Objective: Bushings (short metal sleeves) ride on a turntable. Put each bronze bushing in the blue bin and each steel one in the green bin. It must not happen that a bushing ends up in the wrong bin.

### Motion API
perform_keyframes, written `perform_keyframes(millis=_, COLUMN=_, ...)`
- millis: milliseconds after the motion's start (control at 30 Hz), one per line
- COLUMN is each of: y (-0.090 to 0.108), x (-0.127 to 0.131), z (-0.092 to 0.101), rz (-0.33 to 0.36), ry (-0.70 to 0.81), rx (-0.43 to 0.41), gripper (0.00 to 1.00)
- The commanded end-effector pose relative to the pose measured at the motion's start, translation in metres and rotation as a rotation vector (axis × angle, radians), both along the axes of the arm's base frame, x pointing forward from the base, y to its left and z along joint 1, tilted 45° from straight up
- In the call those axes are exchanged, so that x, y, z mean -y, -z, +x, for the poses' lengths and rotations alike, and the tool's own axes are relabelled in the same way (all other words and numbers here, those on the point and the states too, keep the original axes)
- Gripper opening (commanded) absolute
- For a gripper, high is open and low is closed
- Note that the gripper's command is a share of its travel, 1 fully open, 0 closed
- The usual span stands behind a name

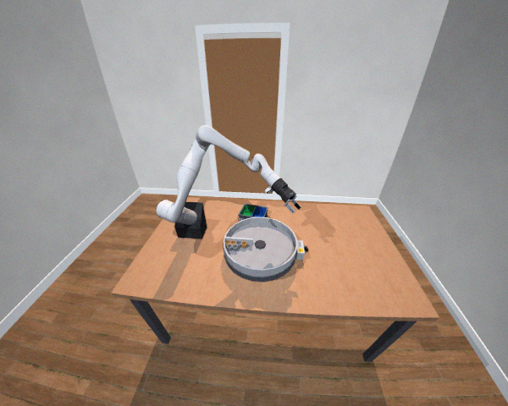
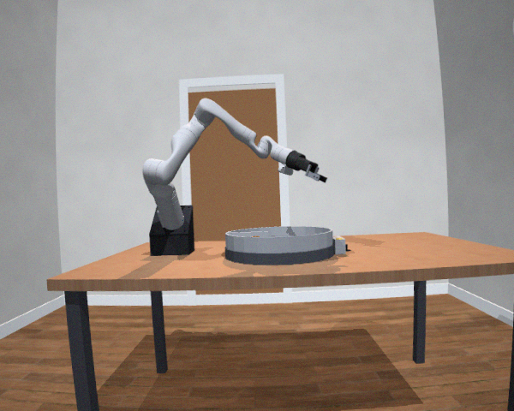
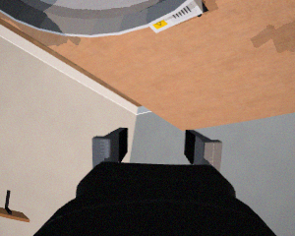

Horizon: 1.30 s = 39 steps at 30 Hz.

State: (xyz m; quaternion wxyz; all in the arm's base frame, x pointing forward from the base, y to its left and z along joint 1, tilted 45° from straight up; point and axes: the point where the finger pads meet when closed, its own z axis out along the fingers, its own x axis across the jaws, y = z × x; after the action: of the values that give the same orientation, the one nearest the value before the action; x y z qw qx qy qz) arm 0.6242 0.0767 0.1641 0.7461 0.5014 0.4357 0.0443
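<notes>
A round grey turntable [image 1: 260, 253] with a raised rim sits on the wooden table. At its left side several bushings [image 1: 237, 244] stand together by a white bar, some bronze and some steel. The green bin [image 1: 246, 211] and the blue bin [image 1: 259, 211] stand side by side behind the turntable. My gripper [image 1: 294, 206] is open and empty, held high above the table to the right of the bins and beyond the turntable's far right rim. It also shows in the exterior view [image 2: 319, 176] and in the wrist view [image 3: 157, 146], with the turntable rim [image 3: 108, 7] above the fingers.
The arm's black base [image 1: 190, 225] stands at the table's back left. A small white box with a yellow mark [image 1: 301, 251] sits against the turntable's right rim. A dark disc [image 1: 260, 244] marks the turntable's centre.
</notes>
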Motion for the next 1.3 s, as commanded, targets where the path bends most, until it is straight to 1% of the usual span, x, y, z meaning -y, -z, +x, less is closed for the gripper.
perform_keyframes(millis=0, y=0.0, x=-0.027, z=-0.021, rz=0.003, ry=-0.022, rx=0.0, gripper=1.0)
perform_keyframes(millis=67, y=0.002, x=-0.039, z=-0.039, rz=0.003, ry=-0.022, rx=0.0, gripper=1.0)
perform_keyframes(millis=233, y=0.002, x=-0.039, z=-0.039, rz=0.003, ry=-0.022, rx=0.0, gripper=1.0)
perform_keyframes(millis=400, y=0.006, x=-0.068, z=-0.082, rz=0.003, ry=-0.022, rx=0.0, gripper=1.0)
perform_keyframes(millis=500, y=0.006, x=-0.068, z=-0.082, rz=0.003, ry=-0.022, rx=0.0, gripper=1.0)
perform_keyframes(millis=667, y=0.011, x=-0.098, z=-0.126, rz=0.003, ry=-0.022, rx=0.0, gripper=1.0)
perform_keyframes(millis=833, y=0.011, x=-0.098, z=-0.126, rz=0.003, ry=-0.022, rx=0.0, gripper=1.0)
perform_keyframes(millis=1000, y=0.015, x=-0.127, z=-0.17, rz=0.003, ry=-0.022, rx=0.0, gripper=1.0)
perform_keyframes(millis=1100, y=0.015, x=-0.127, z=-0.17, rz=0.003, ry=-0.022, rx=0.0, gripper=1.0)
perform_keyframes(millis=1233, y=0.018, x=-0.151, z=-0.205, rz=0.003, ry=-0.022, rx=0.0, gripper=1.0)
perform_keyframes(millis=1267, y=0.018, x=-0.151, z=-0.205, rz=0.003, ry=-0.022, rx=0.0, gripper=1.0)
